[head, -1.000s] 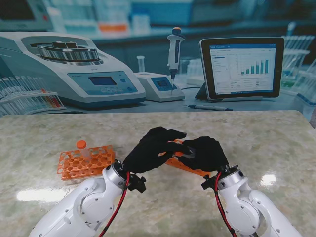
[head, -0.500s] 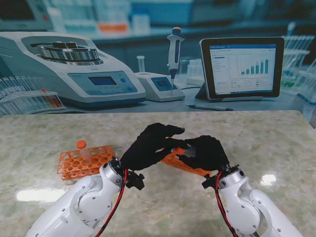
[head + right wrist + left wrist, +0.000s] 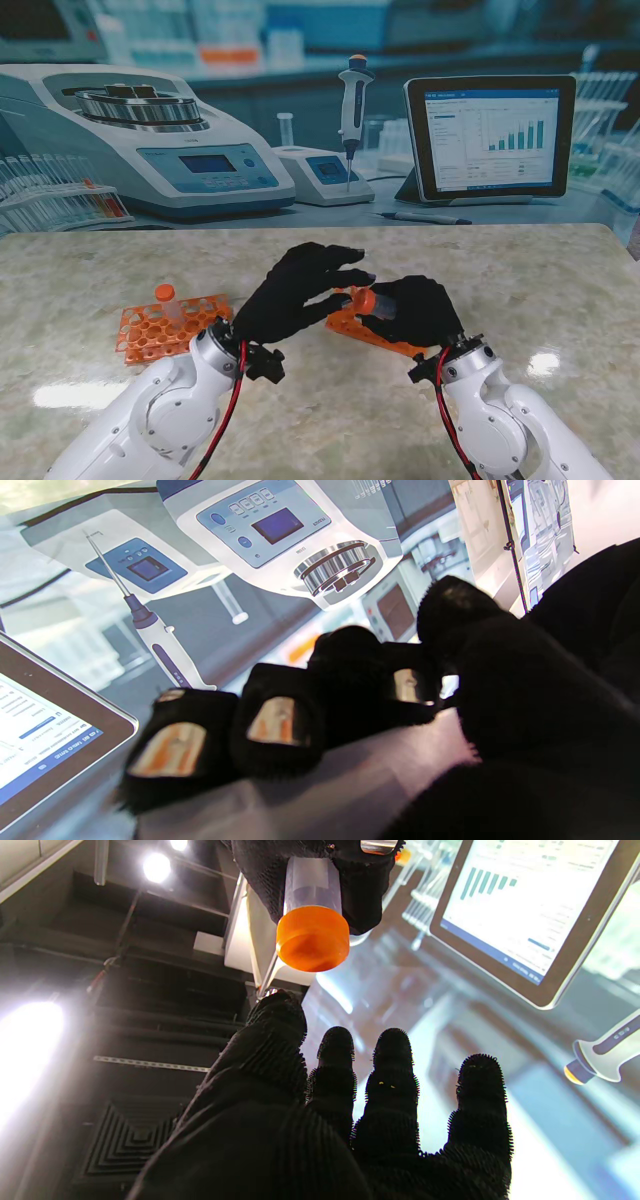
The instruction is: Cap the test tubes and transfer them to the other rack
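Test tube (image 3: 366,300) (capped) gripped by right robot hand (image 3: 412,310).

Both the left hand (image 3: 300,297) and right hand (image 3: 415,310) wear matt black knit cloth, the tube (image 3: 312,887) is frosted plastic with a smooth orange cap (image 3: 313,939), and the desk (image 3: 520,270) is glossy marbled stone.

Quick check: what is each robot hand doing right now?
Left robot hand: open, fingers spread, holding nothing.
Right robot hand: shut on the capped test tube.

Orange cap (image 3: 312,940), orange racks (image 3: 170,328), black hands (image 3: 300,295), green-marbled table (image 3: 560,290).
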